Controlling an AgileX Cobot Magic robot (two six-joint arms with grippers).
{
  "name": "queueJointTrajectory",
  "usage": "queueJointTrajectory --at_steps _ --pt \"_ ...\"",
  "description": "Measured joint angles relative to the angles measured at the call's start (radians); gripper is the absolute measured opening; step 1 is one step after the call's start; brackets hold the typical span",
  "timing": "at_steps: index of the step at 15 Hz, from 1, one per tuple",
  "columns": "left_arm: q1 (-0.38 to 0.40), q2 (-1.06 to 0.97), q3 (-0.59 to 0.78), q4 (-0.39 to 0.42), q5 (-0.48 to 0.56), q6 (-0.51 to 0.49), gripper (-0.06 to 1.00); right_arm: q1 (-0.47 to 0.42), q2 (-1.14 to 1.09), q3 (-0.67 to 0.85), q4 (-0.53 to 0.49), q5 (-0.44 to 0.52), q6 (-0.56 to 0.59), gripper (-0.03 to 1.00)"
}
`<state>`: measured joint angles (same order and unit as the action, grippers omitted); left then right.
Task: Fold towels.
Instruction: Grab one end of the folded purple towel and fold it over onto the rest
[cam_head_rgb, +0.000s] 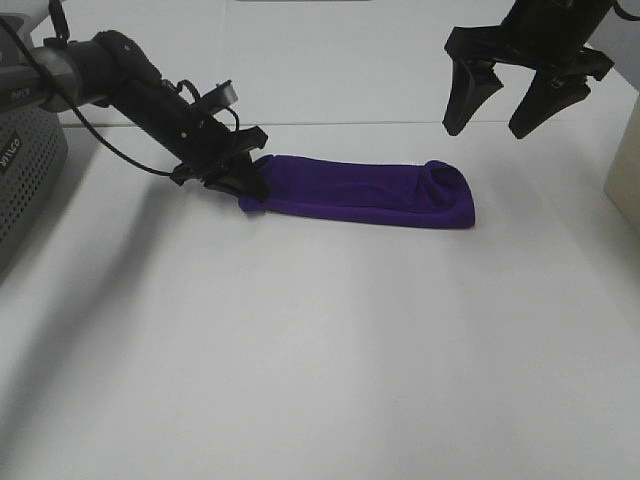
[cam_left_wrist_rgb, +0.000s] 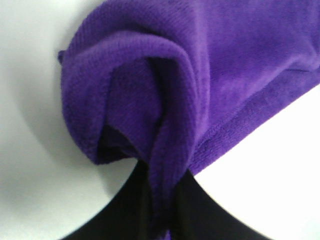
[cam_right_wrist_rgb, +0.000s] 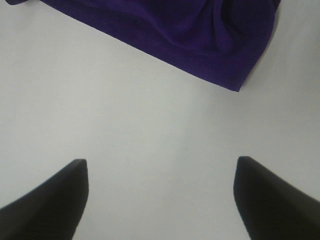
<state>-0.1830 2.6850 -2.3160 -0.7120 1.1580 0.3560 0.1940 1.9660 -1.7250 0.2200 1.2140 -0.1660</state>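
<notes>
Our left hand (cam_head_rgb: 243, 178) is clamped on one end of the purple towel (cam_head_rgb: 370, 195), a long band on the tabletop (cam_head_rgb: 320, 350) in the high view. Our right hand (cam_head_rgb: 487, 125) hangs above the other end, spread and empty. The left wrist view shows soft plush bunched in the grip (light and limp, we judge; best taken by its corners). The right wrist view cuts off most of the cloth, and we cannot count its layers.

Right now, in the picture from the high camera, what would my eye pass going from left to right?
grey perforated box at the edge → left black gripper → deep purple soft towel, whose left end that gripper pinches → right black gripper, open and raised → cream block at the right edge.
</notes>
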Motion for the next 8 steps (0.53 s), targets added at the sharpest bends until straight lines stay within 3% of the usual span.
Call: queueJointTrajectory --at_steps 4,8 --pt "-0.001 -0.056 -0.144 0.15 0.046 -0.067 0.05 0.0 -0.002 0.0 0.001 0.001 0.0 0.77" --pt "-0.076 -0.094 -0.158 0.139 0.048 -0.076 0.05 0.0 -0.099 0.0 0.008 0.003 0.0 0.77"
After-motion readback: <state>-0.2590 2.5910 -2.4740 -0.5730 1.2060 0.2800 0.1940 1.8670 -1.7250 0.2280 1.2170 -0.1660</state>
